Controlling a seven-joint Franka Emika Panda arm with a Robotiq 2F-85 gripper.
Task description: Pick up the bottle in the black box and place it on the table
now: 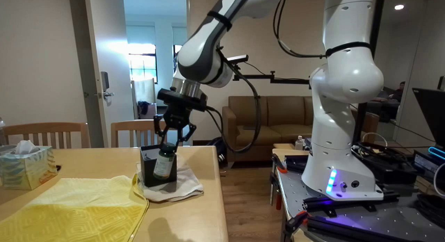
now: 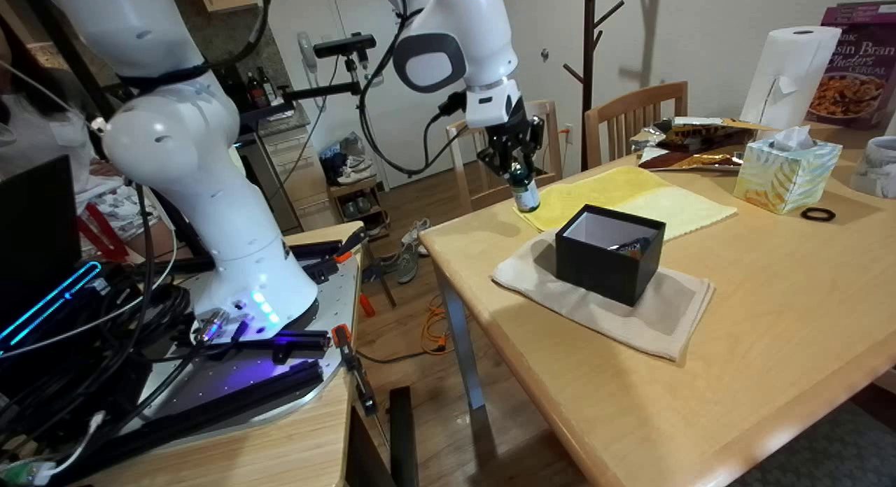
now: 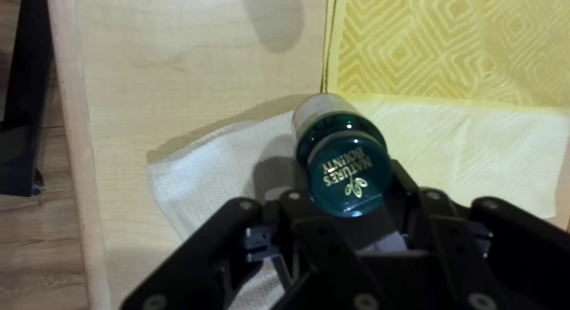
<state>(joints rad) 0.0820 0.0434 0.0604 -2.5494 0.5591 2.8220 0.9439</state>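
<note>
Here the gripper (image 1: 169, 145) clamps the bottle (image 3: 342, 154), with the black box (image 2: 603, 269) on beige cloth (image 2: 665, 319) near the robot-side edge of the desk (image 2: 791, 319), yellow towel (image 1: 80, 214) and tissue box (image 2: 780, 175) beyond.

One green bottle (image 3: 349, 172), one black box (image 2: 593, 266) — one tissue box (image 2: 785, 173).

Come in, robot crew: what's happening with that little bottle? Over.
Gripper closed on the bottle. Bottle tilted, held in the air outside the black box. Possibly in the way: yellow cloth and pale cloth on the table.
</note>
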